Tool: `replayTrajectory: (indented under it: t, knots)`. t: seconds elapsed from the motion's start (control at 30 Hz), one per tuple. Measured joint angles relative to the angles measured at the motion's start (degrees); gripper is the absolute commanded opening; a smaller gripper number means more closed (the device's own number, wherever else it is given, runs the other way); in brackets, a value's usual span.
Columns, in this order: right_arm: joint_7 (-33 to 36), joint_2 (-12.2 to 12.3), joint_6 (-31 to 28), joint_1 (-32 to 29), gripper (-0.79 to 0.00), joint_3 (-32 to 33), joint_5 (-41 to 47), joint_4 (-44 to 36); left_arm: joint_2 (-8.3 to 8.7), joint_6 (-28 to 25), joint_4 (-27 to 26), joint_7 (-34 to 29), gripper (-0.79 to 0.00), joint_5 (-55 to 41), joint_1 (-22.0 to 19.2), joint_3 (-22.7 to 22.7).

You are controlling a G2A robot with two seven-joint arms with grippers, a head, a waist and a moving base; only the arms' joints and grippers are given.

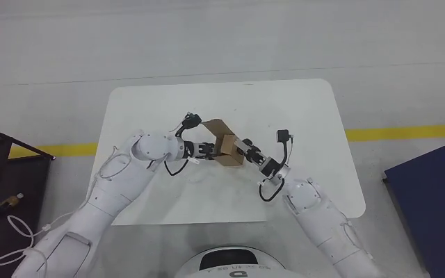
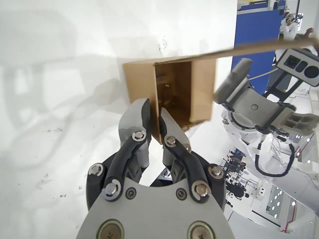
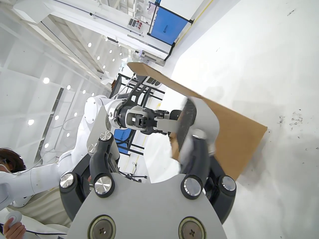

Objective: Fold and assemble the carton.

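Observation:
The brown carton [image 1: 227,144] stands partly erected in the middle of the white table [image 1: 292,111], one end open and a long flap [image 2: 261,47] sticking out. In the left wrist view its hollow inside [image 2: 174,90] faces the camera. My left gripper [image 2: 154,118] is shut on the edge of the carton's side wall, at the carton's left side in the top view [image 1: 206,149]. My right gripper [image 1: 243,149] is at the opposite side, open wide [image 2: 274,90]. One of its fingers [image 3: 197,125] lies against the carton's outer panel [image 3: 236,135].
A dark cart [image 1: 21,167] stands off the table's left side and a blue panel [image 1: 421,201] off its right. A yellow line [image 1: 396,132] runs along the floor. The tabletop around the carton is bare white surface with scuff marks.

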Motion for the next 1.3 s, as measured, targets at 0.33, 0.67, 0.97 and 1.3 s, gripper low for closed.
replayTrajectory:
  t: [0.33, 0.67, 0.97, 1.3]
  knots:
    - [-0.97, 0.35, -0.24, -1.24, -0.16, 1.51, -1.29, -1.8, 1.23, 11.35, -8.42, -3.88, -0.785, 4.55, 1.1, -2.24]
    - [-0.71, 0.59, 1.46, -1.61, -0.163, 1.63, -5.48, -2.76, 1.77, 17.08, -11.81, -2.3, 0.0, 4.45, 4.03, -4.23]
    - [-2.1, 1.33, 4.45, -2.65, -0.175, 3.84, -14.74, -4.91, 3.12, 17.14, -15.38, -2.99, 0.0, 0.85, 6.97, -10.37]
    - [-3.79, 2.34, 13.24, -8.04, -0.188, 2.38, -43.12, -14.75, 4.56, 17.84, -11.78, -1.83, 0.0, 1.33, 7.85, -16.94]
